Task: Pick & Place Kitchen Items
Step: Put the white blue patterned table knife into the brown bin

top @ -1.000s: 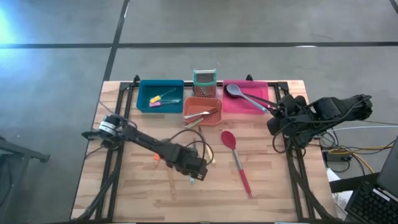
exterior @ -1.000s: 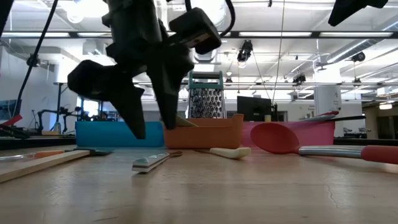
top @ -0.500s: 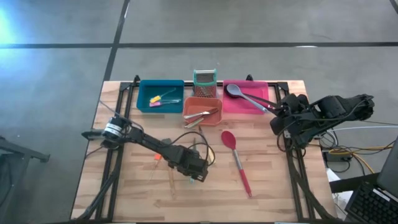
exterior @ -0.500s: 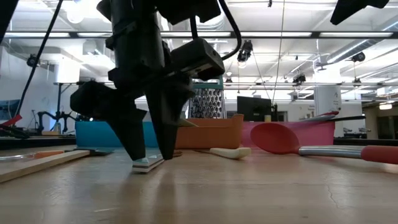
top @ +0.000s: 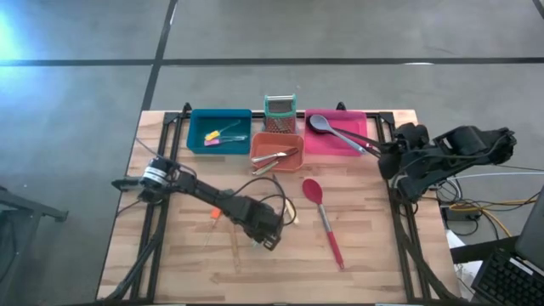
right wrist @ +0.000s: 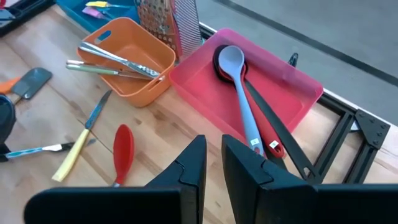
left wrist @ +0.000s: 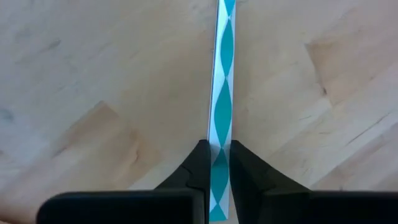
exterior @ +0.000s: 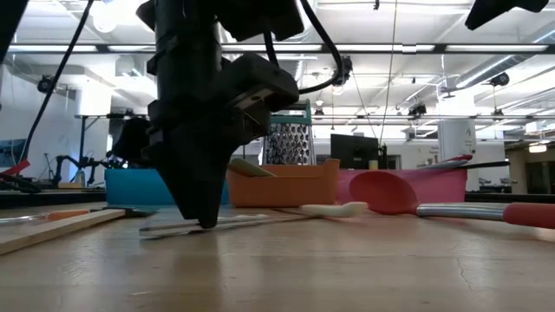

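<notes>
The left pincer [left wrist: 220, 163] is down at the surface [top: 374, 255] near its middle front, its fingers closed on a slim tool with a teal-and-white patterned handle [left wrist: 222, 93]. From the left wrist view the handle runs straight away from the pincer, lying flat on the wood, and the fingers pinch it across its narrow width near one end. In the low view the tool [exterior: 251, 222] lies almost level along the surface, its pale end pointing away from the red spoon [exterior: 451, 204]; whether it has lifted at all is hard to tell from here.

The tool looks light, stiff and thin, probably with a smooth handle, so it may swivel or droop when held this close to its end. A hold nearer its middle would likely balance better, and the flat sides give the fingers the surest faces to press on.

The right pincer [right wrist: 211, 163] hangs by the right edge next to the pink bin [right wrist: 292, 93], fingers nearly together and holding nothing. That bin holds a grey spoon [right wrist: 239, 93] lying lengthwise; the orange bin [right wrist: 130, 62] holds metal cutlery, and the blue bin [top: 219, 129] small coloured tools.
</notes>
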Controlling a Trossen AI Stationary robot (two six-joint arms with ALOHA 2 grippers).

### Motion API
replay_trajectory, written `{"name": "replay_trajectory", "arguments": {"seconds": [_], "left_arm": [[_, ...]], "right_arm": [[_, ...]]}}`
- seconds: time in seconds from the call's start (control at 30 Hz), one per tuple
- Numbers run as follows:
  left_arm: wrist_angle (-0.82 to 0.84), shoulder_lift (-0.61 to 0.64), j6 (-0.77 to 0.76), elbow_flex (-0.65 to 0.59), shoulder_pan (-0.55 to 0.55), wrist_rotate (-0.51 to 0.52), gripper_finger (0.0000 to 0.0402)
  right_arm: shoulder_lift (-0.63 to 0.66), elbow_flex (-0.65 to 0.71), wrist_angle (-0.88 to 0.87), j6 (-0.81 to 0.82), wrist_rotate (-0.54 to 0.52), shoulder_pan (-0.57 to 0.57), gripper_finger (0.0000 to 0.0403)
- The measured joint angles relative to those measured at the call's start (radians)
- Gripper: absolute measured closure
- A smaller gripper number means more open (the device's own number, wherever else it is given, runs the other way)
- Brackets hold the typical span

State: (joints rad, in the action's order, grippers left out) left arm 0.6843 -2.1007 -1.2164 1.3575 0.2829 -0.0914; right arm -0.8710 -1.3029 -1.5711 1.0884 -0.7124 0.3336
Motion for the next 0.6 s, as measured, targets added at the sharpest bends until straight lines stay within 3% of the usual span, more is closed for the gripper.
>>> {"name": "replay_trajectory", "arguments": {"seconds": [0.23, 0.6], "left_arm": [[0.04, 0.074, 0.12, 0.008, -0.023, 0.018, 0.0366], [0.282, 0.322, 0.275, 0.003, -0.062, 0.087, 0.0366]], "right_arm": [[0.044, 0.0, 0.0, -0.019, -0.011, 0.0, 0.0355], [0.139, 0.0, 0.0, 0.015, -0.104, 0.0, 0.0355]]}}
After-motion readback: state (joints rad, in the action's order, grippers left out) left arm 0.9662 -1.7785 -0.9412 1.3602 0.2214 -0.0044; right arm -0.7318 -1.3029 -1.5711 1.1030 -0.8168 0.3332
